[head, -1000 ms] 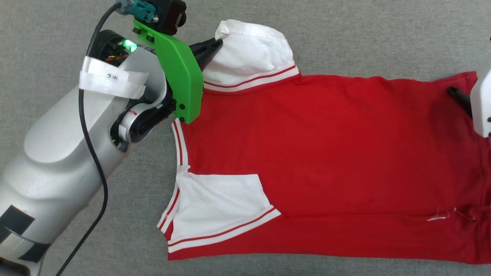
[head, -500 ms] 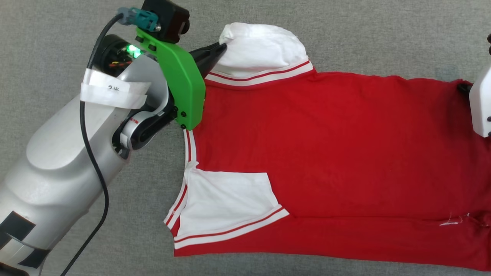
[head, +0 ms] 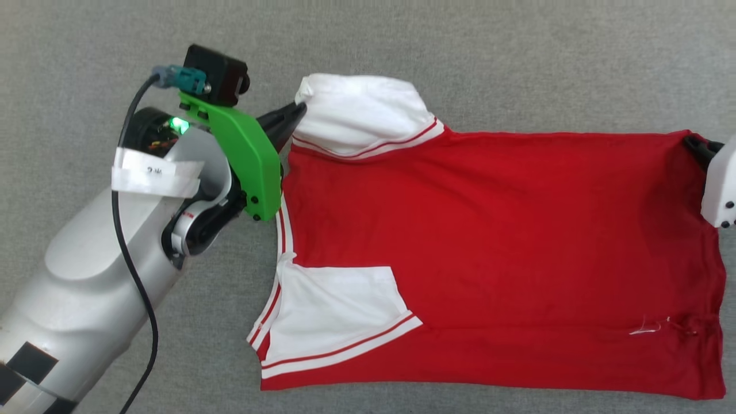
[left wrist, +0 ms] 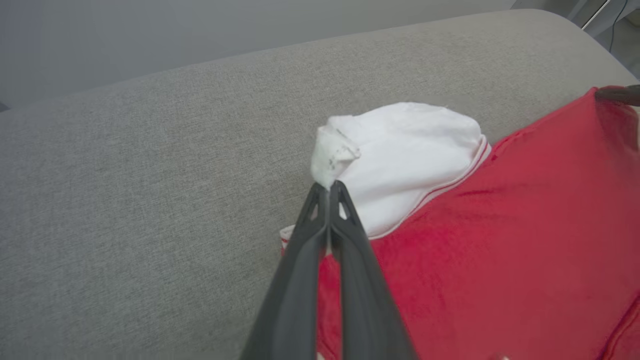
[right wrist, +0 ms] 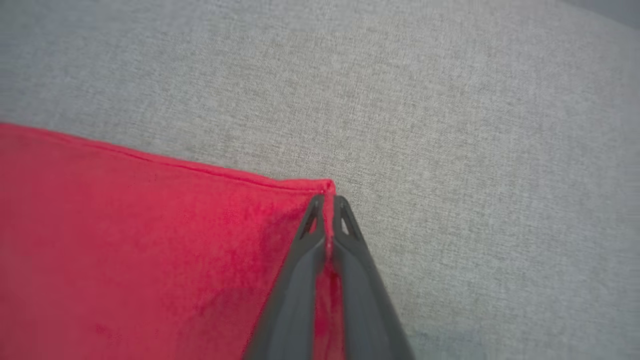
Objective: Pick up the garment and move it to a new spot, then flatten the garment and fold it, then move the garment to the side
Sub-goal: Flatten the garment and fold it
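Head view: left hand [head: 298, 110] clamped shut on tip of white sleeve [head: 362, 115], right hand [head: 694, 145] pinching red hem corner at top right. Garment [head: 489, 230] stretched btwn them over grey fabric surface [head: 517, 57], plain red side up, other sleeve [head: 339, 305] folded inward.

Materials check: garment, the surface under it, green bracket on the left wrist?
Garment: soft matte knit, likely cotton jersey; it drapes and puckers where pinched. Surface: grey woven upholstery fabric, heathered weave visible, looks padded at the rounded edge. Green bracket: rigid plastic, satin finish, possibly 3D-printed; screw heads show.
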{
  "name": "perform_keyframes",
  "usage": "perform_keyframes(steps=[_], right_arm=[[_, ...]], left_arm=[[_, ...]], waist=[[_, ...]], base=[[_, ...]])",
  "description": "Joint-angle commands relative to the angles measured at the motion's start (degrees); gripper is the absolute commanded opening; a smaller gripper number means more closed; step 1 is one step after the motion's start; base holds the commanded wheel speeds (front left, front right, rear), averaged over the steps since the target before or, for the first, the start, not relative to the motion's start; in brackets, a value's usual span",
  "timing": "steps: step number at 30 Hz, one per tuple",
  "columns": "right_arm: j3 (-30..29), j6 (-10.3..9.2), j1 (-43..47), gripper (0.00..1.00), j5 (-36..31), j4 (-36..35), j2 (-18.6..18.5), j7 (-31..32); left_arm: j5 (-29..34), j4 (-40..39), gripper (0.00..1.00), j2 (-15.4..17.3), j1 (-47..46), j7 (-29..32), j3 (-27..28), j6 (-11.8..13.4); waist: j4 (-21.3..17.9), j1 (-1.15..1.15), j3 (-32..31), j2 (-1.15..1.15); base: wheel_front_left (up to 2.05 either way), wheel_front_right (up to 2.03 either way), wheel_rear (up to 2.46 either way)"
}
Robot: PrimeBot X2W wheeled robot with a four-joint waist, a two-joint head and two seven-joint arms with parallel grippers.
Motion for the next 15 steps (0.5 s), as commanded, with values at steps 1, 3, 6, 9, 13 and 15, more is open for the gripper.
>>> perform_keyframes(steps=[1, 3, 6, 9, 13, 15], right_arm=[[-0.70, -0.06, 1.36, 0.00, 0.53, 0.40, 0.44, -1.85], [-1.29, -0.06, 2.85, 0.00, 0.99, 0.65, 0.81, -3.96], [-1.70, -0.06, 5.60, 0.00, 2.11, 0.45, 1.12, -7.01], [-2.18, -0.06, 8.16, 0.00, 2.74, -0.05, 1.14, -10.18], [-2.74, -0.06, 11.91, 0.00, 3.34, -0.97, 1.10, -14.10], [-3.42, -0.06, 13.70, 0.00, 3.47, -1.39, 1.03, -16.00]], left_arm=[[-0.55, 0.32, 0.00, 0.34, 1.70, -0.58, 0.11, 0.19], [-0.88, 0.35, 0.00, 0.53, 3.14, -0.90, -0.11, 0.35], [-1.79, -0.13, 0.00, 0.81, 5.57, -1.44, -0.20, 0.70], [-2.27, -0.97, 0.00, 1.36, 7.79, -1.90, -0.42, 1.13], [-2.99, -2.57, 0.00, 2.20, 11.42, -2.57, -0.81, 2.13], [-3.43, -3.61, 0.00, 2.62, 13.41, -2.98, -0.95, 2.82]], waist=[[-0.78, 0.00, -2.96, 0.00], [-0.92, 0.00, -4.39, 0.00], [-0.96, 0.00, -6.41, 0.00], [-0.83, 0.00, -8.08, 0.00], [-0.62, 0.00, -10.15, 0.00], [-0.49, 0.00, -11.01, 0.00]], base=[[0.00, 0.00, 0.00], [0.00, 0.00, 0.00], [0.00, 0.00, 0.00], [0.00, 0.00, 0.00], [0.00, 0.00, 0.00], [0.00, 0.00, 0.00]])
